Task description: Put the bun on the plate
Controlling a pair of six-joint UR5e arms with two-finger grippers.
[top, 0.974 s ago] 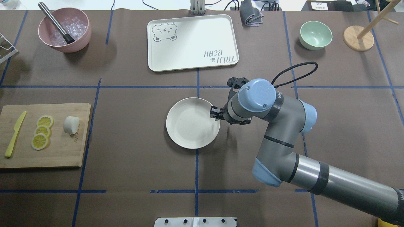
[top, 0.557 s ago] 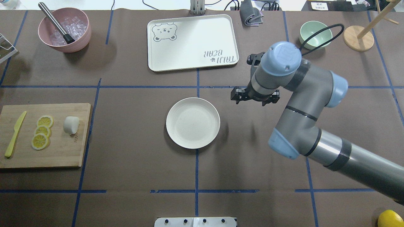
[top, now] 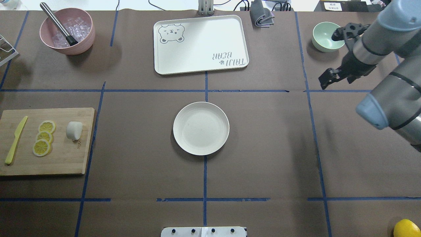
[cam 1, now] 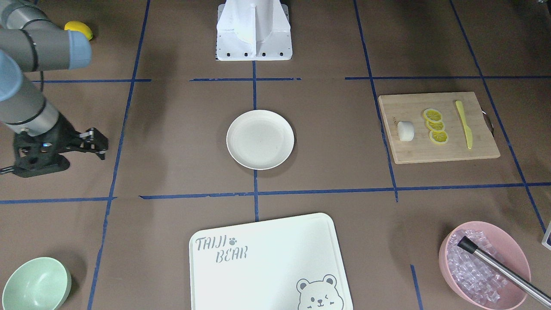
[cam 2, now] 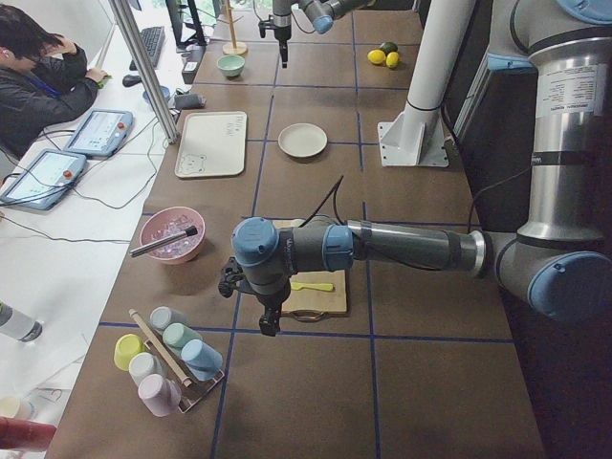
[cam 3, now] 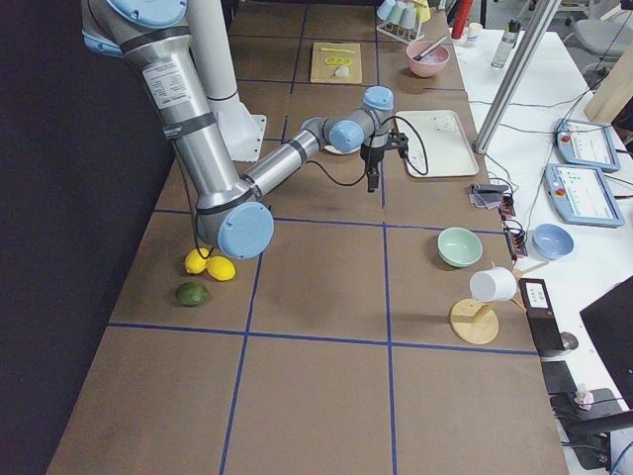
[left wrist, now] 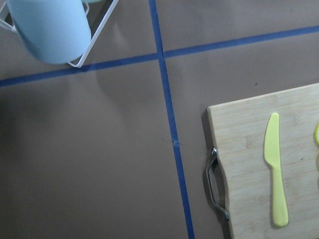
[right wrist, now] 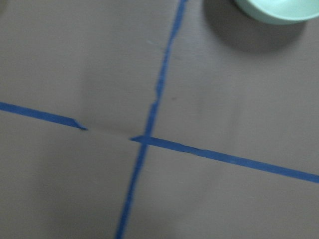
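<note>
Bun [top: 74,130] lies on the board [top: 65,158] beside the lemon slices [top: 43,137], well apart from the plate [top: 201,128] at mid-table. Right gripper [cam 1: 99,142] hangs near the green bowl [top: 324,38], jaws seemingly parted, holding nothing. Left gripper [cam 2: 269,323] hovers off the board's end; whether it is parted I cannot tell.

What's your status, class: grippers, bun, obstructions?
Right gripper open, empty, near green bowl. Left gripper by board, state unclear. Bun on board, plate bare. Nothing between them.
</note>
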